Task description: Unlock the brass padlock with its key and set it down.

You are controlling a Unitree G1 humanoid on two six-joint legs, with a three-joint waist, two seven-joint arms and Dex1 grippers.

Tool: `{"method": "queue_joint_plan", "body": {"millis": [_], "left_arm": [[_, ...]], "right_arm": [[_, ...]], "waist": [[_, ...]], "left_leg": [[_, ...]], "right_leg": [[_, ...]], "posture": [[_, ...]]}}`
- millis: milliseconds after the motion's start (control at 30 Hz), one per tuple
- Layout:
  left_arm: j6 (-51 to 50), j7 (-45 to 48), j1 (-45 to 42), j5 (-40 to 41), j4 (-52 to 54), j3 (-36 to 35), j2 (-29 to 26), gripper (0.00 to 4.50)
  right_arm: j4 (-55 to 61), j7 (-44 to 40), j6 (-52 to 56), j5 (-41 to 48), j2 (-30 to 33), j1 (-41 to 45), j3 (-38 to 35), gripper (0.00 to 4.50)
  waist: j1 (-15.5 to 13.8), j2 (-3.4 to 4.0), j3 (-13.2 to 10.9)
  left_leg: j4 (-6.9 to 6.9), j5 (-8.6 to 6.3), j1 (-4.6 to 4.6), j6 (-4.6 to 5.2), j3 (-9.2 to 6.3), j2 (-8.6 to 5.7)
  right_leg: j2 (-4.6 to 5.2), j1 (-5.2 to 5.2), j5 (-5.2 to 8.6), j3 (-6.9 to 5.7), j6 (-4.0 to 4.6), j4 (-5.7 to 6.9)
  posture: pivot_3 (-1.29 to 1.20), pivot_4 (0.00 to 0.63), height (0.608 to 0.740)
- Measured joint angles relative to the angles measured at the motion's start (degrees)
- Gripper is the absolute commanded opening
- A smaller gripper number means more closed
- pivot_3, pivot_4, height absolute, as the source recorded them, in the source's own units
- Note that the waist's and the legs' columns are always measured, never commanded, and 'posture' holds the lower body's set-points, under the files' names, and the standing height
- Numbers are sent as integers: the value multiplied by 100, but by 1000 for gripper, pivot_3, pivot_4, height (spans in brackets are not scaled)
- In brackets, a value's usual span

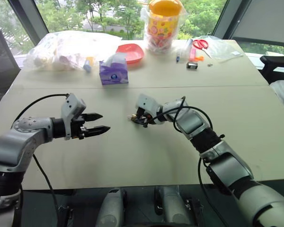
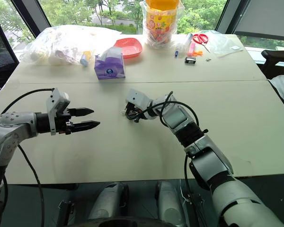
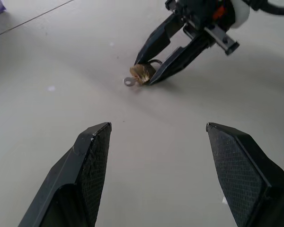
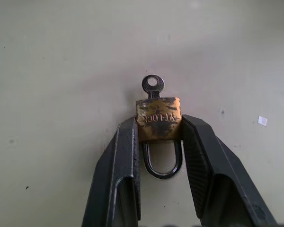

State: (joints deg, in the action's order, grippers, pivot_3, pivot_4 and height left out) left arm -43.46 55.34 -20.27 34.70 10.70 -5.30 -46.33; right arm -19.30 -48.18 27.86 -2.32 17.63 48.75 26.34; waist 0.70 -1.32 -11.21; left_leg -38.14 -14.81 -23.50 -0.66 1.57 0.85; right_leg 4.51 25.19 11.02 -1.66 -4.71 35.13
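The brass padlock (image 4: 157, 118) lies on the pale table (image 1: 132, 156) near its middle, shackle pointing back toward the wrist. My right gripper (image 4: 158, 124) is shut on its brass body, one finger on each side. The key (image 4: 153, 84) sticks out of the padlock's far end, its round head lying on the table. In the left wrist view the padlock (image 3: 142, 73) and key (image 3: 128, 82) sit at the tips of the right gripper (image 3: 146, 72). My left gripper (image 1: 103, 122) hovers open to the left of them, pointing toward the padlock, nothing between its fingers.
At the back of the table stand a purple tissue box (image 1: 113, 72), a red plate (image 1: 131, 52), clear plastic bags (image 1: 61, 49), a yellow tub in a bag (image 1: 164, 21) and red-handled scissors (image 1: 201, 44). A dark chair (image 1: 274, 64) stands at the far right.
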Motion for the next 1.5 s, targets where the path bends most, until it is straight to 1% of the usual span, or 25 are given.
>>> {"method": "queue_joint_plan", "body": {"millis": [67, 100, 200, 233, 333, 367, 400, 500, 667, 1000, 1433, 1500], "left_arm": [[-10, 85, -286, 147, -398, -49, 210, 3353], [-49, 157, -608, 254, -777, -63, 386, 3353], [-75, 353, -1391, 345, -1643, -98, 726, 3353], [-58, 447, -1624, 343, -1884, -73, 831, 3353], [70, 693, -2072, 289, -2357, 78, 1110, 2540], [145, 789, -2195, 236, -2558, 168, 1182, 2025], [184, 889, -2313, 186, -2765, 237, 1255, 1717], [243, 1122, -2561, 91, -3086, 390, 1428, 1717], [396, 1368, -2910, -34, -3414, 433, 1523, 1717], [634, 1560, -3122, -306, -3962, 442, 1760, 1717], [664, 1678, -3155, -426, -3974, 446, 1908, 1717], [664, 1689, -3156, -428, -3974, 446, 1938, 1193]], "right_arm": [[453, 209, -783, -161, 299, -171, -104, 690], [949, 275, -1216, -196, 597, -336, -322, 690], [1942, 321, -1855, -267, 1111, -447, -773, 690], [2153, 349, -1975, -320, 1158, -464, -859, 690], [2267, 403, -2076, -423, 1166, -591, -876, 690], [2253, 415, -2063, -444, 1157, -627, -863, 690], [2253, 441, -2048, -484, 1150, -637, -863, 690], [2256, 520, -2025, -594, 1132, -634, -878, 690], [2258, 605, -1946, -693, 1104, -636, -885, 690], [2559, 615, -1777, -761, 1090, -772, -897, 690], [2799, 604, -1627, -763, 1083, -858, -894, 690], [2799, 604, -1619, -763, 1062, -858, -887, 690]], "waist": [[-3, 1, -2], [-30, 2, -2], [-9, -4, 0], [6, -10, 4], [51, -11, 5], [48, -11, 4], [42, -10, 4], [23, -10, 4], [11, -10, 4], [8, -10, 4], [7, -10, 4], [7, -10, 4]], "left_leg": [[-2, 1, -6, -2, -1, -6], [-2, 1, -9, -2, -5, -9], [-4, 1, -5, -2, -4, -12], [-4, 1, 1, -2, -4, -12], [-2, 1, 12, -1, 1, -7], [-2, 2, 12, -1, 0, -6], [-3, 2, 12, -1, 0, -5], [-4, 2, 9, -1, -1, -6], [-4, 2, 6, -1, -2, -8], [-5, 2, 6, -1, -4, -8], [-5, 2, 6, -1, -4, -8], [-5, 2, 5, -1, -4, -8]], "right_leg": [[2, 3, -4, 0, -15, 0], [4, 2, -3, -1, -18, 0], [4, -6, 1, -1, -26, -1], [3, -10, 1, -1, -26, -1], [1, -14, 1, 0, -24, 3], [-2, -13, 1, 0, -24, 4], [-2, -13, 1, 0, -23, 5], [-2, -13, 1, 2, -23, 4], [0, -13, 1, 3, -23, 2], [0, -13, 1, 2, -24, 3], [0, -13, 1, 2, -23, 3], [0, -13, 1, 2, -24, 3]], "posture": [[0, 150, 740], [0, 150, 740], [0, 150, 740], [0, 150, 740], [0, 150, 740], [0, 150, 740], [0, 150, 740], [0, 150, 740], [0, 150, 740], [0, 150, 740], [0, 150, 740], [0, 150, 740]]}}
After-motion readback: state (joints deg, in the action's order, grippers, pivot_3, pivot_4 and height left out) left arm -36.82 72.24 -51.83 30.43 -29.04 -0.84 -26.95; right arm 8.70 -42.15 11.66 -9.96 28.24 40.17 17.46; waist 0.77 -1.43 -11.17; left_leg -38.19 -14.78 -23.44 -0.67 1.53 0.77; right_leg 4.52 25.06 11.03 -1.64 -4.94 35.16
